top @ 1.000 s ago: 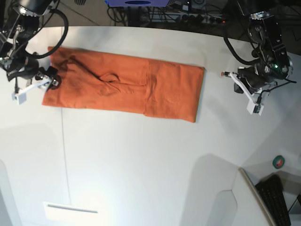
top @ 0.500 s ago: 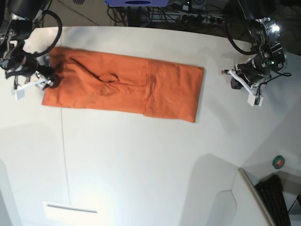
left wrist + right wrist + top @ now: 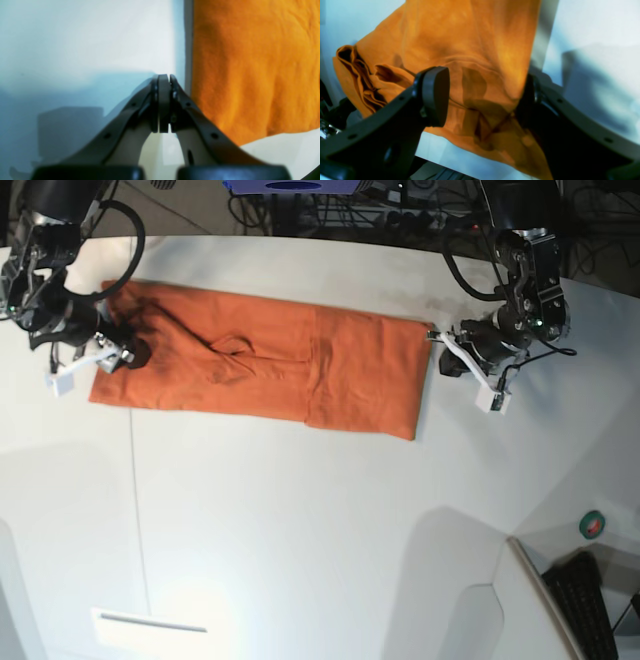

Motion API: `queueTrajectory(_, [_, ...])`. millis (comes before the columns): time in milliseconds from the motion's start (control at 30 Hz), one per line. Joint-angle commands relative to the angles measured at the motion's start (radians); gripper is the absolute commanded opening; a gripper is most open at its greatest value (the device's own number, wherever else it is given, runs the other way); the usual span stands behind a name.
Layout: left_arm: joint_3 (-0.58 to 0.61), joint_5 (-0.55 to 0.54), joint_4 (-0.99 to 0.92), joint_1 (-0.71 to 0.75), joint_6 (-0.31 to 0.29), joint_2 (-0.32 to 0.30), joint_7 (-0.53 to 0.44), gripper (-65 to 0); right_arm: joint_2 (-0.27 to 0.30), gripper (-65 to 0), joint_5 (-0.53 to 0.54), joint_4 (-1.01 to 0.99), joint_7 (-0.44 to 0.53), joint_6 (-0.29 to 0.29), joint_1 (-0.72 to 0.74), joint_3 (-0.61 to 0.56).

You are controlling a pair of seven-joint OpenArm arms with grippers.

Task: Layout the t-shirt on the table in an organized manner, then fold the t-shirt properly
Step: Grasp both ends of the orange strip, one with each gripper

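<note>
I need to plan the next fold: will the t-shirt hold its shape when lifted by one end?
Probably not. The t-shirt lies in soft creases, so it likely droops. Beside the open right gripper its edge bunches into folds, suggesting limp fabric. It looks thin, probably light.

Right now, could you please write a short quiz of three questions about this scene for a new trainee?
1. True or false: the left gripper holds the t-shirt.
2. Which gripper has cloth between its open jaws? A) left B) right
3. Fill in: the shirt lies on the white ____.

Key: 1 false, it is shut on nothing, beside the shirt's edge; 2 B; 3 table.
</note>
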Motion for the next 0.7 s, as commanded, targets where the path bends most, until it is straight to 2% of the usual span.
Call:
queueTrajectory(0, [-0.001, 0.001, 0.012, -0.008, 0.0, -0.01, -0.003, -65.0, 0.008, -26.7, -0.016, 0.005, -0.016, 0.002, -0.002, 0.0])
queueTrajectory(100, [0.001, 0.003, 0.011, -0.01, 0.0, -0.009, -0.003, -65.0, 0.009, -28.1, -0.016, 0.006, -0.023, 0.002, -0.002, 0.0])
queueTrajectory(267, [0.002, 0.004, 0.011, -0.011, 0.0, 0.013, -0.003, -65.0, 0.006, -40.7, -0.018, 0.006, -0.023, 0.002, -0.002, -0.001])
queueTrajectory(400, [0.004, 0.004, 0.009, -0.011, 0.0, 0.025, -0.003, -65.0, 0.008, -42.0, -0.018, 0.005, -0.024, -0.004, -0.002, -0.001])
queueTrajectory(533, [0.067, 0.004, 0.009, -0.01, 0.0, 0.022, -0.003, -65.0, 0.008, -44.3, -0.019, 0.003, -0.023, -0.004, 0.0, -0.001])
queueTrajectory(600, [0.085, 0.004, 0.009, -0.008, 0.0, 0.022, -0.003, -65.0, 0.011, -51.6, -0.019, 0.003, -0.02, -0.004, 0.003, -0.001])
queueTrajectory(667, [0.094, 0.004, 0.009, -0.005, 0.0, 0.022, -0.003, -65.0, 0.014, -62.9, -0.019, 0.003, -0.018, -0.004, 0.004, -0.001])
